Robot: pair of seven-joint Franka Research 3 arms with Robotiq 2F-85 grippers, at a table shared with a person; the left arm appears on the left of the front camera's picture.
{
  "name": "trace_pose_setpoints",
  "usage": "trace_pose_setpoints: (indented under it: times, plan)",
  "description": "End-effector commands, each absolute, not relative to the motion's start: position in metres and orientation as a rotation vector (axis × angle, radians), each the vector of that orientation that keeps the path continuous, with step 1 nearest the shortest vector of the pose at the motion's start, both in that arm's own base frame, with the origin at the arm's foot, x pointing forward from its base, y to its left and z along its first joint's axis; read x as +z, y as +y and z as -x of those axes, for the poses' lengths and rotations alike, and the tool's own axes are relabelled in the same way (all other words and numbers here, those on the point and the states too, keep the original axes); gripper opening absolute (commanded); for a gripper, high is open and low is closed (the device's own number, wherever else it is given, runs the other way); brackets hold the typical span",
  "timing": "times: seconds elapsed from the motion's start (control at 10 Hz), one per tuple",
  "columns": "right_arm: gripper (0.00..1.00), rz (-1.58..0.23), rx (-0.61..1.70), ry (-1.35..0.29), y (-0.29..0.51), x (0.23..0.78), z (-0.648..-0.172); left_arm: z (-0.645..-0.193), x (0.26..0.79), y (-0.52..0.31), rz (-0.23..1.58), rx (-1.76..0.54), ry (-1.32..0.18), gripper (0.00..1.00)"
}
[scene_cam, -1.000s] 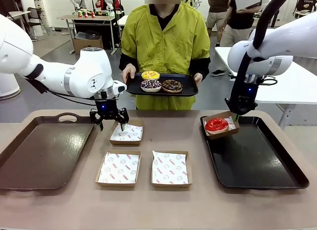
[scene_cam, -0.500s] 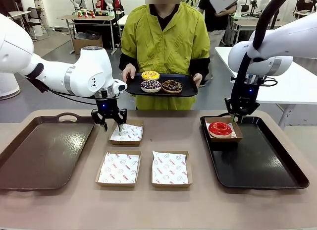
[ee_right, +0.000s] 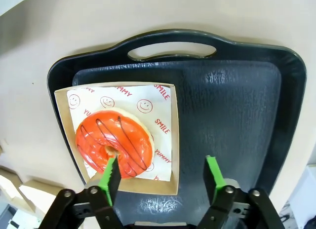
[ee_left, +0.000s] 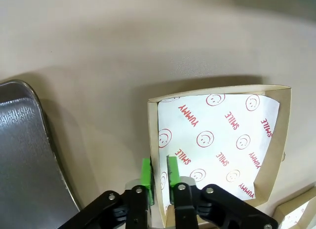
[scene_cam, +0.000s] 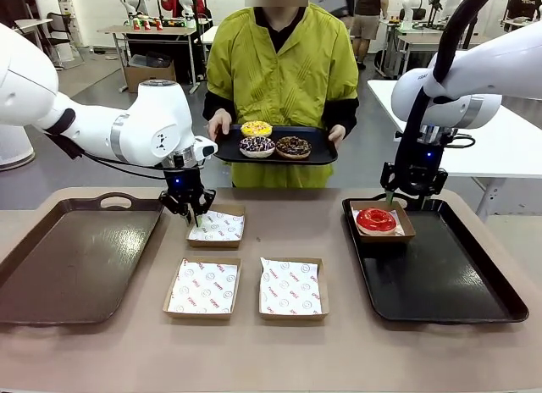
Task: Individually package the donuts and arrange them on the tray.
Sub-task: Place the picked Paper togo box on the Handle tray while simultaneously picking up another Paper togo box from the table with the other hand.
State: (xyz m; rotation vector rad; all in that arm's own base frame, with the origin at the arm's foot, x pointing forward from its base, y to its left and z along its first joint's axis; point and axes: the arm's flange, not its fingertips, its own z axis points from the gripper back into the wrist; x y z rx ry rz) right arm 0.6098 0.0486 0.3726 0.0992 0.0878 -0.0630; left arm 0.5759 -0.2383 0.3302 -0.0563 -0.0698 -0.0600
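Note:
A glossy red donut (scene_cam: 377,219) (ee_right: 114,143) lies in a paper-lined box (ee_right: 165,135) at the far left corner of the black tray (scene_cam: 449,274) (ee_right: 237,115). Just above and behind that box hangs my right gripper (scene_cam: 412,190) (ee_right: 161,177), open and holding nothing. My left gripper (scene_cam: 196,213) (ee_left: 159,165) is closing on the left wall of an empty lined box (scene_cam: 216,227) (ee_left: 217,140), one green pad on each side of the cardboard. The person holds a small black tray (scene_cam: 320,147) with the yellow (scene_cam: 257,128), sprinkled (scene_cam: 257,146) and chocolate (scene_cam: 294,146) donuts.
A brown tray (scene_cam: 76,257) (ee_left: 24,155) lies at the table's left. Two more empty lined boxes (scene_cam: 202,286) (scene_cam: 292,286) sit side by side near the front middle. Most of the black tray's floor is bare.
The right gripper set the box with the red donut flat on the black tray and opened. The left gripper lowered onto the box's wall and is closing on it.

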Motion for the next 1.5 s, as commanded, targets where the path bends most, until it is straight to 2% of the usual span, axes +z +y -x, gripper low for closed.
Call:
trace_pose_setpoints:
  times: [0.0, 0.4, 0.5, 0.7, 0.9, 1.2, 1.4]
  plan:
    - [1.0, -0.141, -0.048, 0.103, 0.045, 0.374, -0.617, -0.581, 0.331, -0.24, 0.036, -0.05, -0.067, 0.0]
    - [1.0, -0.184, -0.024, 0.104, 0.039, 0.383, -0.605, -0.58, 0.336, -0.239, 0.034, -0.046, -0.052, 0.0]
    - [1.0, -0.324, 0.07, 0.197, 0.027, 0.398, -0.59, -0.578, 0.35, -0.233, 0.078, -0.056, -0.038, 0.0]
    - [1.0, -0.55, 0.133, 0.236, -0.028, 0.431, -0.55, -0.566, 0.392, -0.222, 0.112, -0.08, -0.049, 0.0]
    - [1.0, -0.742, 0.151, 0.205, -0.09, 0.453, -0.513, -0.556, 0.438, -0.218, 0.091, -0.095, -0.079, 0.0]
    - [1.0, -1.001, 0.212, 0.158, -0.166, 0.451, -0.497, -0.551, 0.498, -0.219, 0.05, -0.07, -0.117, 0.0]
    - [1.0, -1.132, 0.153, 0.036, -0.205, 0.441, -0.481, -0.546, 0.524, -0.221, 0.02, -0.039, -0.153, 0.0]
